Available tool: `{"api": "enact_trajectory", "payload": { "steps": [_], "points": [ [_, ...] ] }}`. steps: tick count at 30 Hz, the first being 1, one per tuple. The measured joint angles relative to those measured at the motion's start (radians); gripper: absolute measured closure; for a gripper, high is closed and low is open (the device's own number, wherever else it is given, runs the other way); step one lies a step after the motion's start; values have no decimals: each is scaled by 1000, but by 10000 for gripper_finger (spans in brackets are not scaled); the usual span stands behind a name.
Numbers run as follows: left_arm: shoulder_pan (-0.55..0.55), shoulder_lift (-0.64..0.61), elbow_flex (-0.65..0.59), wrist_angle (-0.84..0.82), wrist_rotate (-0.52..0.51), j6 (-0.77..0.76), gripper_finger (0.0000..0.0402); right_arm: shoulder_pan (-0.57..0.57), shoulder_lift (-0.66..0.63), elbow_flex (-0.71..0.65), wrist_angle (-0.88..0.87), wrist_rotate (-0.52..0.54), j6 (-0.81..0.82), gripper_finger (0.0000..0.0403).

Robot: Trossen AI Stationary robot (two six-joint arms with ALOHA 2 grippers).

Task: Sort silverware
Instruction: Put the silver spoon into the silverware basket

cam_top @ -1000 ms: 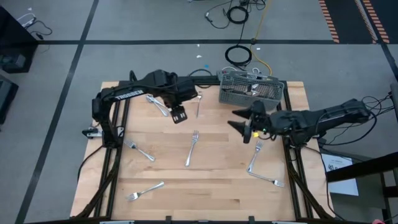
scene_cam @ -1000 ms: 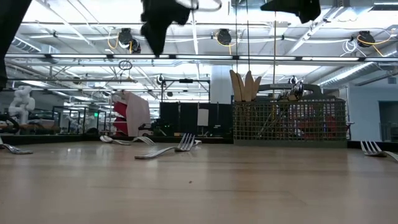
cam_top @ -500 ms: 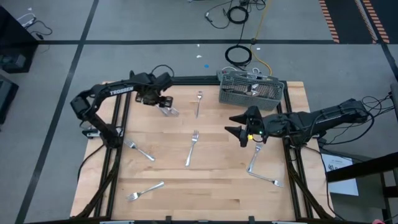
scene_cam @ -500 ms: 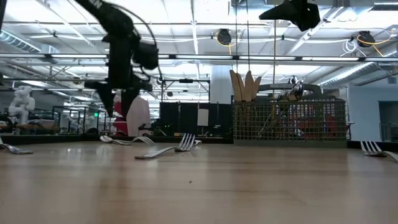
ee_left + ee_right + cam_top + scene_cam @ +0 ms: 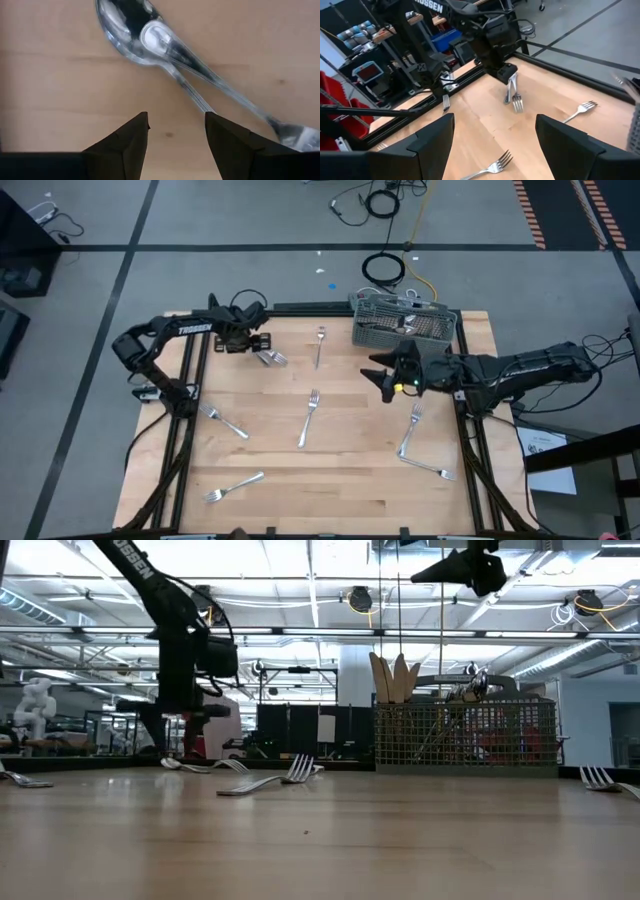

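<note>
A silver spoon [image 5: 127,25] lies on the wooden table near its far left, and a fork [image 5: 225,87] lies across the spoon's bowl with its tines [image 5: 279,360] toward the middle. My left gripper [image 5: 260,350] points down, low over them and open. In the left wrist view [image 5: 176,120] the spoon's handle [image 5: 192,95] runs under its right-hand finger; I cannot tell whether the two touch. My right gripper [image 5: 385,380] hangs open and empty, high above the table [image 5: 465,565], in front of the grey mesh caddy [image 5: 405,325].
Loose forks lie at the far middle [image 5: 318,345], the centre [image 5: 308,418], the left [image 5: 222,420], the near left [image 5: 235,485] and the right [image 5: 410,430], with one more piece [image 5: 430,468]. The caddy [image 5: 465,735] stands at the far right and holds several utensils.
My left gripper has gone toward the table's left edge and come down from high above the table to just over the spoon and fork. My right gripper has shifted a little toward the left and far edge, still open.
</note>
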Motion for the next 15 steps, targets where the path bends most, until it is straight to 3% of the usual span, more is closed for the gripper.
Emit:
{"api": "enact_trajectory", "payload": {
  "steps": [6, 15],
  "points": [
    [5, 21, -19, 123, 11, -57, 199, -35, 0, 0, 0, -2, -30, 133],
    [4, 86, -18, 111, 3, -104, 199, -64, 0, 0, -3, -32, -52, 133]
  ]
}}
